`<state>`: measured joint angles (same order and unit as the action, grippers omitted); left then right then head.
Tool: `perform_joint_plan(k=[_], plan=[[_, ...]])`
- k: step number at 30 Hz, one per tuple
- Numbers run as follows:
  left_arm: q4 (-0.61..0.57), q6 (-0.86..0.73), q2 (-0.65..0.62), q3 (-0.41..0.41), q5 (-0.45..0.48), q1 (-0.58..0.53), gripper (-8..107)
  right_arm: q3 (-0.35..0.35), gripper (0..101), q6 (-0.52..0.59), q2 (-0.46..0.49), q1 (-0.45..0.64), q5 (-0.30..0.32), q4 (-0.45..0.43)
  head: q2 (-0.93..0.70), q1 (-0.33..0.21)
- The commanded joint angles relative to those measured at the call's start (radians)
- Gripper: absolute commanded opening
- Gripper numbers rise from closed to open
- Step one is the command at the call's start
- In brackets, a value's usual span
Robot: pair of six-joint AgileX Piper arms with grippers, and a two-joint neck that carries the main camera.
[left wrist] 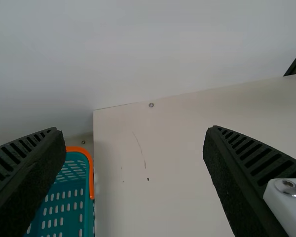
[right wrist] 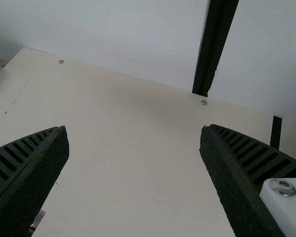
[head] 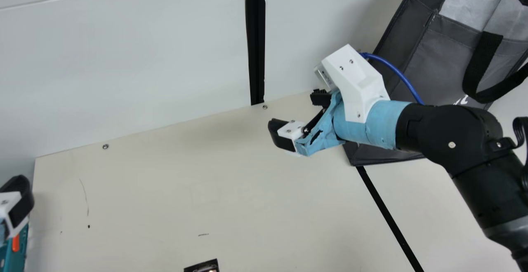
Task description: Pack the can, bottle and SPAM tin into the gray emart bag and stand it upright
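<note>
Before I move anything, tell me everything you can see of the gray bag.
The gray bag is at the main view's upper right, by the white wall, its lower corner over the cream table. It looks like fabric, with stitched seams, black strap handles and a pale lining. Its mouth is open and its walls are spread; a bit of white print shows. The right arm crosses in front; whether they touch, I can't tell.

"How many bags were there?"
"One, a gray fabric bag with black handles (head: 445, 72)."
"And baskets?"
"There was one teal plastic basket with orange trim (left wrist: 92, 182)."
"Others?"
"One dark, partly cut-off object (head: 204, 266), kind unclear."
</note>
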<state>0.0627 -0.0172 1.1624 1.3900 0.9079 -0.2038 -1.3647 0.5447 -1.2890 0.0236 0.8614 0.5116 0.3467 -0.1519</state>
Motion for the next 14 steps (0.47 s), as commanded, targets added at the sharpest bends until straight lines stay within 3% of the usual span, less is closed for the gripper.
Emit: perform_joint_plan(k=[1,14], plan=[[0.0,0.0,0.0,0.0,0.0,0.0,90,0.0,95,0.0,0.0,0.0,0.0,0.0,0.002,-0.023],[0.0,0.0,0.0,0.0,0.0,0.0,90,0.0,95,0.0,0.0,0.0,0.0,0.0,0.002,-0.023]])
